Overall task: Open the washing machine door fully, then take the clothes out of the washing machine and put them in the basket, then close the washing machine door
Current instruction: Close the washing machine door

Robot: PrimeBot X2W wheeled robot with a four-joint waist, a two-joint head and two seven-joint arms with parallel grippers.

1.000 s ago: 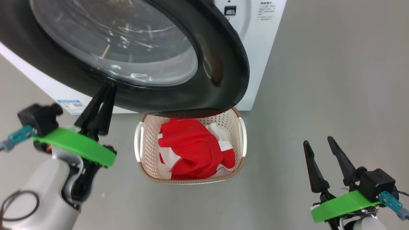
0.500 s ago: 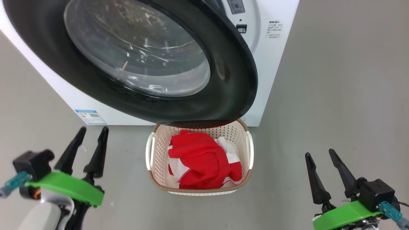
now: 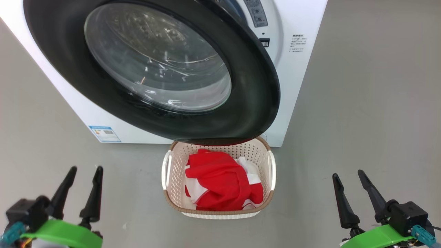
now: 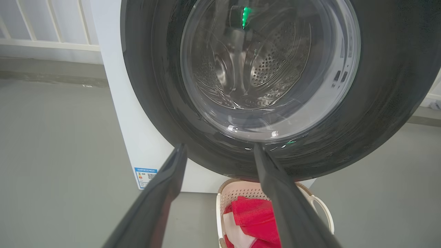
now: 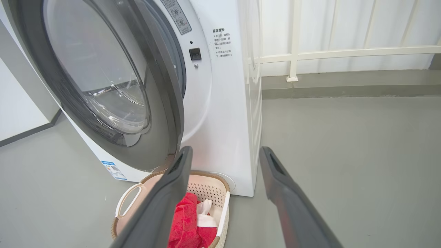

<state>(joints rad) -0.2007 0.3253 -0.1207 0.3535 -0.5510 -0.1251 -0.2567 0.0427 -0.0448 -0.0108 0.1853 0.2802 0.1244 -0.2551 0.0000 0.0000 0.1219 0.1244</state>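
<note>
— Clothes point(image 3: 220, 182), where are they lying?
— They are lying in the basket point(image 3: 175, 165). Red cloth is piling up in the middle, and white bits are peeking out at the sides.
— Where is the basket sitting?
— It is sitting on the grey floor point(image 3: 361, 120), right in front of the washing machine point(image 3: 289, 69). Its far end is hiding under the bottom of the washing machine door point(image 3: 251, 86).
— Is that door lying flat on the machine?
— No. From the right wrist, its free edge is standing off the white front, so it is hanging partly open. Its glass bowl is poking back toward the machine.
— What is showing through the glass?
— From the left wrist, the shiny drum point(image 4: 265, 65) with little holes is showing.
— What are the robot's hands doing?
— The left gripper point(image 3: 86, 169) is hovering low on the left, over the floor. Its two dark fingers are standing wide apart and pointing at the machine. They are pinching nothing.
— And the other one?
— The right gripper point(image 3: 348, 174) is hovering low on the right, well apart from the basket. Its fingers are spreading wide too, and they are gripping nothing.
— What is that small blue thing?
— A blue label point(image 3: 104, 133) is sticking low on the machine's front, left of the basket.
</note>
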